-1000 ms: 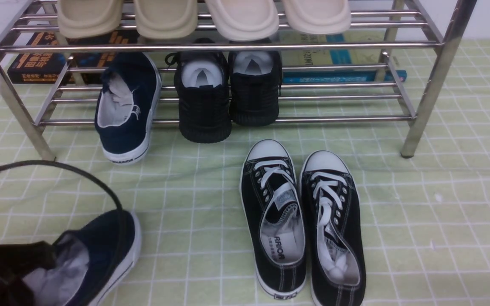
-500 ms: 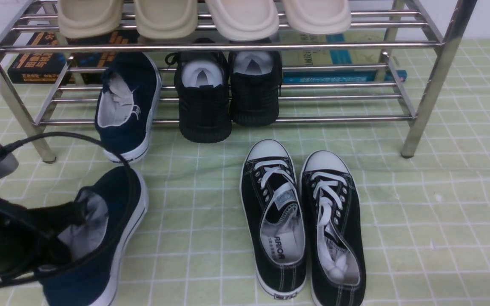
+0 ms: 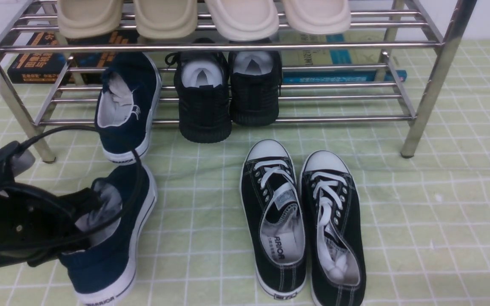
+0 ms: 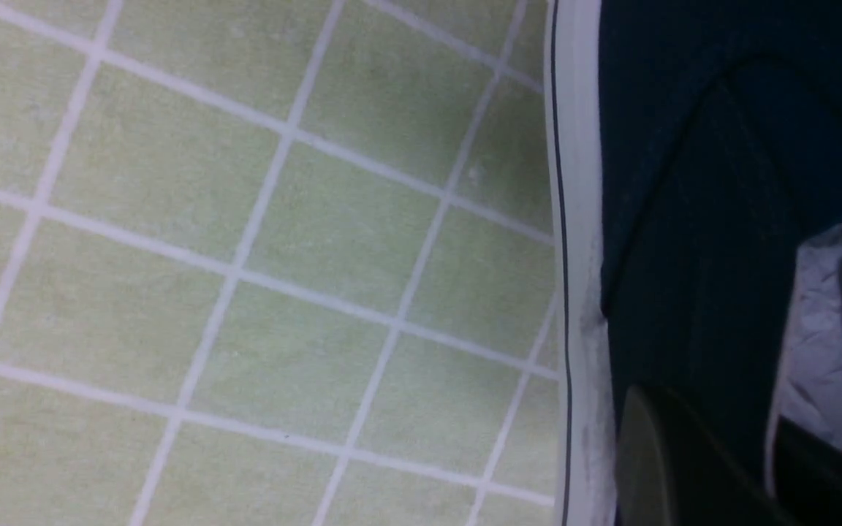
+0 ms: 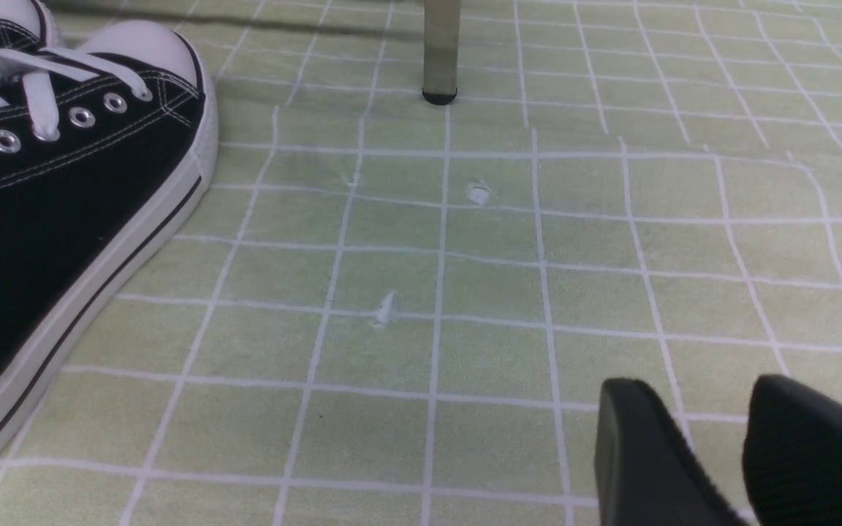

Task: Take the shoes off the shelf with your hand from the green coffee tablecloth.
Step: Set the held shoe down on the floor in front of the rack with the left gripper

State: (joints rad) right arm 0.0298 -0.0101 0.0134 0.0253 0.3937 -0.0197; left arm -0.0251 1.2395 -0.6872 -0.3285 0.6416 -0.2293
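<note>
Pale green gridded cloth (image 3: 398,212) covers the bench; one navy blue canvas slip-on shoe (image 3: 113,259) is off the chrome tube shelf (image 3: 334,119), lower left of frame, its collar pinched in the closed fingers of the low-reaching black left hand (image 3: 85,203). Its navy mate (image 3: 128,110) waits on the lower tier. Right hand (image 5: 699,409) idles, fingers slightly parted, empty

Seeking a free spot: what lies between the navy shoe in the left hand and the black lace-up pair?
Only bare green tablecloth, by the front view, between the navy shoe and the lace-up pair.
</note>
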